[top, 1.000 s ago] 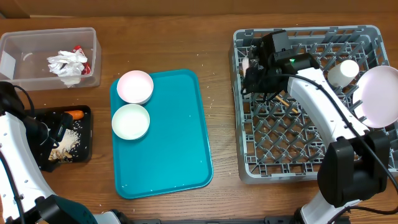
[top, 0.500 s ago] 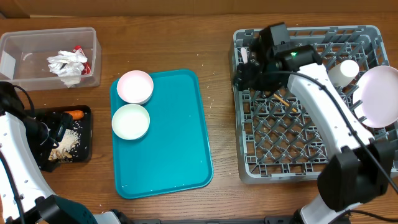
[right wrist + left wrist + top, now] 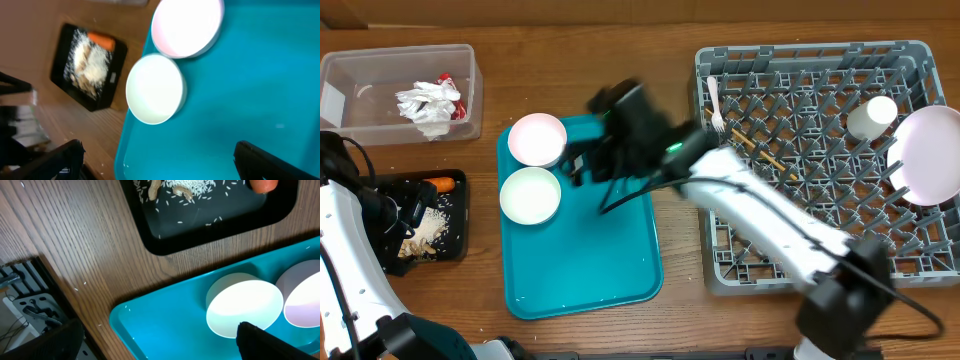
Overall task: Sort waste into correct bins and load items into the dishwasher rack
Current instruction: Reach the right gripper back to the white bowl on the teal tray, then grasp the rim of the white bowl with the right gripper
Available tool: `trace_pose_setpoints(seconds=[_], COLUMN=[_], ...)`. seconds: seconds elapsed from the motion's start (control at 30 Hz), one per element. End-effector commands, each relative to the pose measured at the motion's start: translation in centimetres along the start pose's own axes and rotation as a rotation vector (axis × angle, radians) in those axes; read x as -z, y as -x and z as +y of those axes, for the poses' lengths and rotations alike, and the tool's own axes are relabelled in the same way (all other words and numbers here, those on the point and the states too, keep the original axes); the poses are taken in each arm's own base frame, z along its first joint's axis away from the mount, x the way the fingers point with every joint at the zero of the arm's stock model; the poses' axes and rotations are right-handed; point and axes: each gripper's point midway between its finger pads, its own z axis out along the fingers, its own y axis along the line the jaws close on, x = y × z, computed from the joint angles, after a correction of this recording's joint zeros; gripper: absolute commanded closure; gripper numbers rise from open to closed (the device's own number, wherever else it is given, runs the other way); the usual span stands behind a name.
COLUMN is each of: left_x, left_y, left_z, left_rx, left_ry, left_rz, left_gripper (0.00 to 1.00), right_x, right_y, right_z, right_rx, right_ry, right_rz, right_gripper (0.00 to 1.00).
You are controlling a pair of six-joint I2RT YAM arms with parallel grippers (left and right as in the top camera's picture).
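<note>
Two small bowls sit at the teal tray's far left: a pink one (image 3: 537,139) (image 3: 187,25) and a white one (image 3: 530,194) (image 3: 154,89) (image 3: 245,307). My right gripper (image 3: 582,160) (image 3: 162,162) hovers over the tray just right of them, open and empty. Over the black tray (image 3: 455,235) (image 3: 210,235) of rice and carrot (image 3: 442,184), my left gripper (image 3: 408,215) (image 3: 155,345) is open and empty. The grey rack (image 3: 715,270) holds a white fork (image 3: 715,100), a wooden stick (image 3: 760,153), a cup (image 3: 872,116) and a plate (image 3: 928,155). The clear tub (image 3: 350,120) holds napkins (image 3: 428,103) and a red wrapper (image 3: 447,82).
The teal tray (image 3: 610,250) (image 3: 240,100) (image 3: 165,330) lies between the bins and the rack. My right arm stretches from the rack's front edge across the tray's right side. Small crumbs dot the wood around the tray.
My right arm swung left from the rack's back-left corner to above the teal tray, and its jaws opened wide. The fork stays in the rack. The left arm has not moved.
</note>
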Motion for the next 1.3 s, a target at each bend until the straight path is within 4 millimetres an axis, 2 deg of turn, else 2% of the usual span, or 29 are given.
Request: trace_pose_setpoints(seconds=[0.0,0.17,0.27,0.47,0.73,0.77,0.97,1.1,1.27], left_x=[-0.1,-0.1,-0.1,-0.1,-0.1,-0.1,-0.1,-0.1,-0.1], left_y=[0.0,0.0,0.0,0.0,0.0,0.0,0.0,0.0,0.0], left_z=[0.1,0.1,0.1,0.1,0.1,0.1,0.1,0.1,0.1], left_rx=[-0.015,-0.015,-0.015,-0.015,-0.015,-0.015,-0.015,-0.015,-0.015], left_ry=[0.005,0.005,0.005,0.005,0.005,0.005,0.005,0.005,0.005], left_rz=[0.002,0.002,0.002,0.002,0.002,0.002,0.002,0.002,0.002], left_gripper=[0.0,0.0,0.0,0.0,0.0,0.0,0.0,0.0,0.0], right_x=[-4.5,-9.6,-11.0,-11.7,-13.6,-14.0,-15.4,-15.3,-14.9], right_y=[-1.5,-4.2,-5.0,-5.1,-5.6,-5.7,-6.8,-6.7,-6.6], right_z=[0.1,-1.8,-2.8,-3.1,-3.0,-3.1,-4.0,-4.6,-5.3], right_rx=[-0.007,-0.053,-0.059,-0.059,-0.09,-0.09,-0.093,-0.092,-0.1], right_ry=[-0.089,-0.171,-0.191,-0.191,-0.151,-0.147,-0.166,-0.192,-0.227], right_rz=[0.005,0.059,0.086,0.086,0.103,0.106,0.131,0.122,0.125], right_gripper=[0.0,0.0,0.05,0.19,0.26,0.31,0.43,0.54,0.73])
